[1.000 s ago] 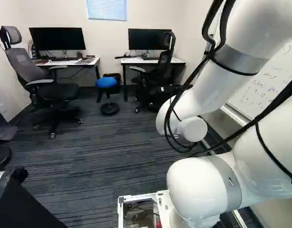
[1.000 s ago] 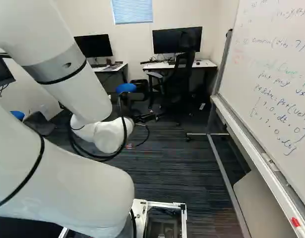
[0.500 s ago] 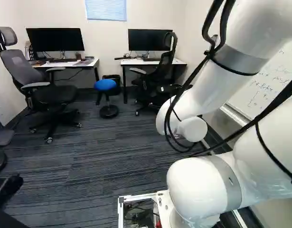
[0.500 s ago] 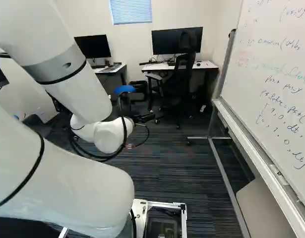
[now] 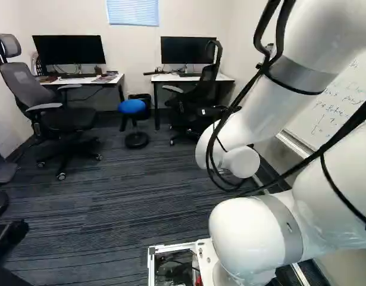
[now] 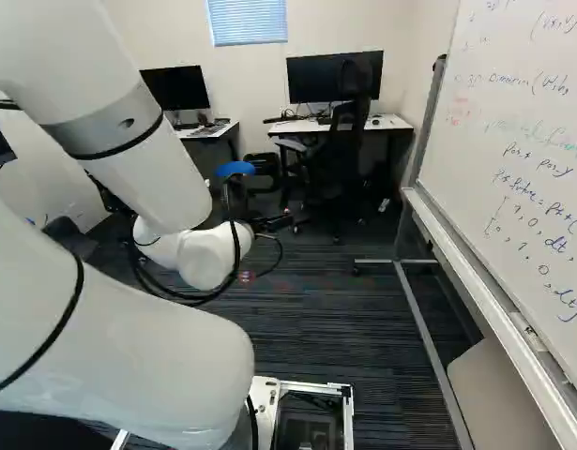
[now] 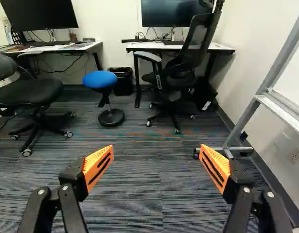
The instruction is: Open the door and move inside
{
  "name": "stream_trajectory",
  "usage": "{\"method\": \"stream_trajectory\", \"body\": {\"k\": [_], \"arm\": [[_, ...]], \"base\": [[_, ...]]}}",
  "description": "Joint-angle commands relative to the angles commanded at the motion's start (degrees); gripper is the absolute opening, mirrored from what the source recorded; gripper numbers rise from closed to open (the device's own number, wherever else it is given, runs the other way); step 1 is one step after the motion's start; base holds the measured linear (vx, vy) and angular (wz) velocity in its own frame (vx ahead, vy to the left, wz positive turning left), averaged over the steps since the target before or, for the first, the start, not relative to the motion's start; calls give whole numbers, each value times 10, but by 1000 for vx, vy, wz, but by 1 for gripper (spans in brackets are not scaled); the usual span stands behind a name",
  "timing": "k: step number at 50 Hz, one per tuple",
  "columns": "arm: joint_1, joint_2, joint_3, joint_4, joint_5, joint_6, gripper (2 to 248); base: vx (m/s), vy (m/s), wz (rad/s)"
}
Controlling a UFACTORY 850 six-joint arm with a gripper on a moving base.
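1. door: appears in no view; its location and state cannot be told.
2. progress: the base faces a furnished office. judged complete: opening and entry, probably. judged remaining: at most, a short advance. neither step can be confirmed with the door out of view.
3. gripper (image 7: 157, 148): quantity one; two orange-padded fingers spread wide apart, nothing held.
4. left edge of the left base view: one grey seat (image 5: 3, 170), partly visible.
5. office chairs: quantity two; mesh-backed chair (image 5: 22, 83) at left, black chair (image 7: 181, 70) at right.
6. desks: quantity two; left desk (image 7: 52, 48), right desk (image 7: 151, 46).
7. monitors: quantity three; left monitor (image 7: 40, 13), right monitor (image 7: 171, 12), one partly visible at the left edge of the right base view.
8. between the office chairs: one blue stool (image 7: 99, 79), then one black bin (image 7: 122, 81) just beside it.
9. right side of the right base view: one whiteboard (image 6: 523, 150) on a metal frame (image 6: 421, 328).
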Motion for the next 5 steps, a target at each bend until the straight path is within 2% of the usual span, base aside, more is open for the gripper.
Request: {"method": "stream_trajectory", "body": {"k": [5], "arm": [[0, 0, 0, 0, 0, 0, 247]], "base": [[0, 0, 0]]}}
